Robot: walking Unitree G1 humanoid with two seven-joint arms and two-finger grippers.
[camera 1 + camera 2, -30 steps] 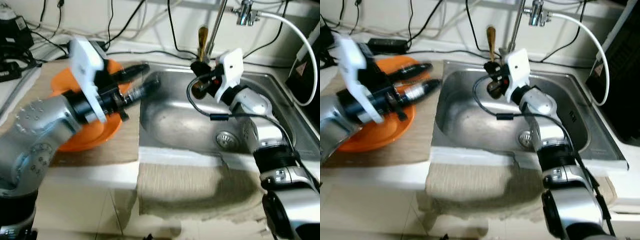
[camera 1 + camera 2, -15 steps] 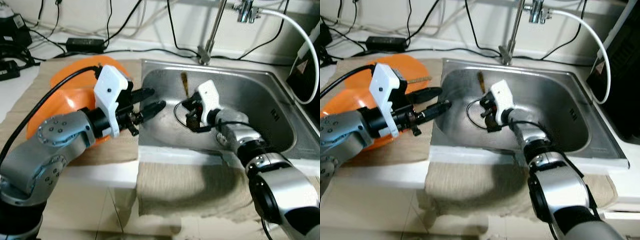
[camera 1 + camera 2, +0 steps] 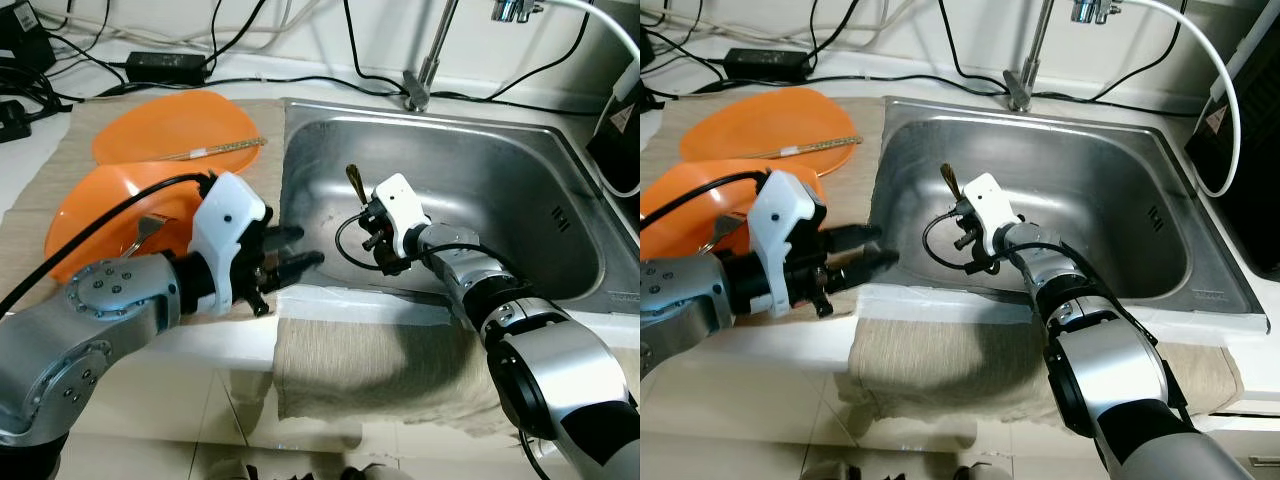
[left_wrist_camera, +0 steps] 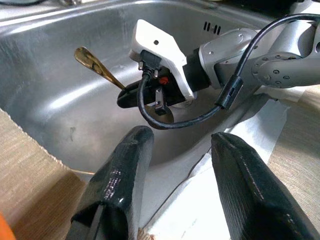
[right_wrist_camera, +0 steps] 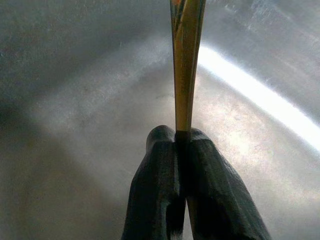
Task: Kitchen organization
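My right gripper [image 3: 368, 212] is down inside the steel sink [image 3: 520, 170], shut on the middle of a golden spoon [image 3: 353, 181] that stands nearly upright above the basin floor. In the right wrist view the spoon [image 5: 186, 60] rises from between the two closed fingers [image 5: 155, 190]. My left gripper [image 3: 293, 251] is open and holds nothing; it hovers over the sink's front left rim and points at the right gripper. Along its own fingers [image 4: 125, 165] I see the spoon [image 4: 97, 65] against the basin wall.
Two orange plates [image 3: 165, 125] lie on a mat left of the sink, the far one with chopsticks [image 3: 222, 150] across it, the near one [image 3: 100, 210] with a utensil. A faucet [image 3: 428, 60] and cables stand behind. A towel [image 3: 380, 370] hangs over the front edge.
The right gripper came down from near the faucet into the basin with the spoon. The left gripper came down and turned near the sink's front rim. The camera also shifted.
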